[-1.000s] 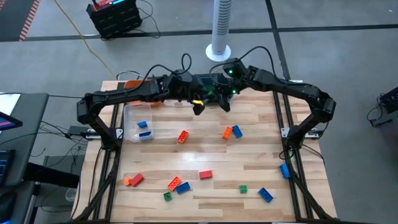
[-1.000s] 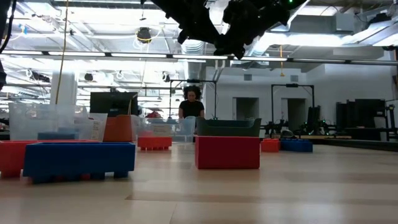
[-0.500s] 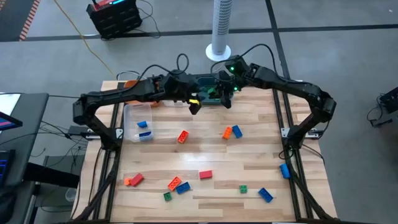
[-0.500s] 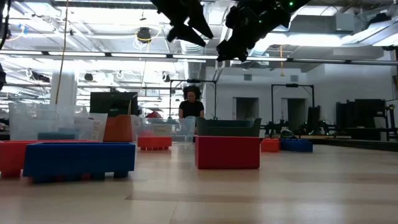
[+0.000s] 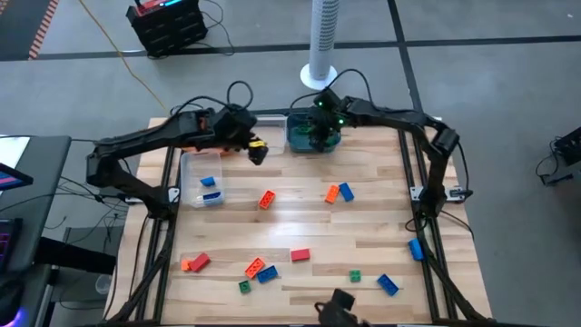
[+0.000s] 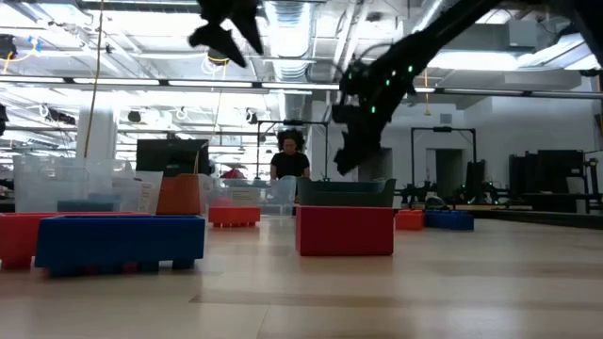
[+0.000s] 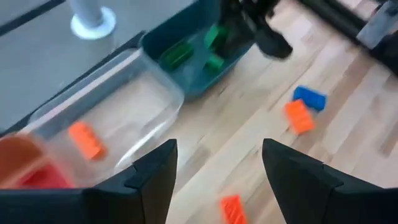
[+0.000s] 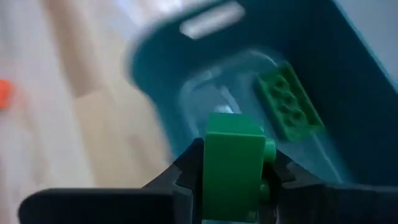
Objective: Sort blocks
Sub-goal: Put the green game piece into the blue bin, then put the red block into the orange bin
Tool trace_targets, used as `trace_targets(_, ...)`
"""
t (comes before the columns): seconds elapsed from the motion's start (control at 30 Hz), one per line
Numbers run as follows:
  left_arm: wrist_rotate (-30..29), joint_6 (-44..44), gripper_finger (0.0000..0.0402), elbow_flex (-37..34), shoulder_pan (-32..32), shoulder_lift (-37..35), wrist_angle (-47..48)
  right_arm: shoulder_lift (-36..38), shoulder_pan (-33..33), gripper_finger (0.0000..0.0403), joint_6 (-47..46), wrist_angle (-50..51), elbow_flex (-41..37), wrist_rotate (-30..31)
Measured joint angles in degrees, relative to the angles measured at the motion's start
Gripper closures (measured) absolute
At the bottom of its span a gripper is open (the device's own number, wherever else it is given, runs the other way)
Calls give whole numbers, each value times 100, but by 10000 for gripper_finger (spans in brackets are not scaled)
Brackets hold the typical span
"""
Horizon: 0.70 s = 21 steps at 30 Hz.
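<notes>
Right tool [image 8: 233,180] clamped on a green brick [image 8: 235,163], poised over the teal bin [image 5: 300,136] at the far edge of the bench [image 5: 363,227]. Released off-centre, could bounce off the hard rim and skitter across the smooth wood; released while tilted, could catch on a finger by its studs. Left tool [image 7: 214,180] spread wide and empty, hanging above the clear bin [image 7: 124,106], close enough to the right arm for a clash if both swing inward together.

Remaining blocks [image 5: 266,199] scattered over the near and middle bench: red, orange, blue, green, hard glossy plastic, boxy with studded tops, small and light, likely to slide on a nudge. Two or three green pieces already in the teal bin; one orange block [image 7: 86,139] seen through the clear bin's thin wall, two blue ones lying in a clear tray [image 5: 201,188] nearer the left arm. Orange bin [image 7: 25,168] only partly visible, contents hard to make out. Bench of pale, varnished wooden planks, faintly reflective.
</notes>
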<state>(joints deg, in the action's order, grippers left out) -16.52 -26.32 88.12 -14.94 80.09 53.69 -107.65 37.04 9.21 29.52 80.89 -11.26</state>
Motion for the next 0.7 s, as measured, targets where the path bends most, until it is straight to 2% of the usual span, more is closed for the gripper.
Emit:
trace_targets(0.17, -665, -46, 184, -51, 304, -239, 925, -323, 220, 294, -77, 6, 26, 144)
trace_targets(0.33, -795, -7, 186, -859, 717, -537, 903, -476, 309, 258, -170, 117, 183, 128)
trace_targets(0.5, 136, -841, 187, -1771, 1128, -894, 824, -497, 405, 209, -172, 595, 514, 126)
trace_targets(0.7, 1145, -2148, 187, -2257, 2090, -1017, 827, -425, 477, 175, 49, 1341, 1160, 103)
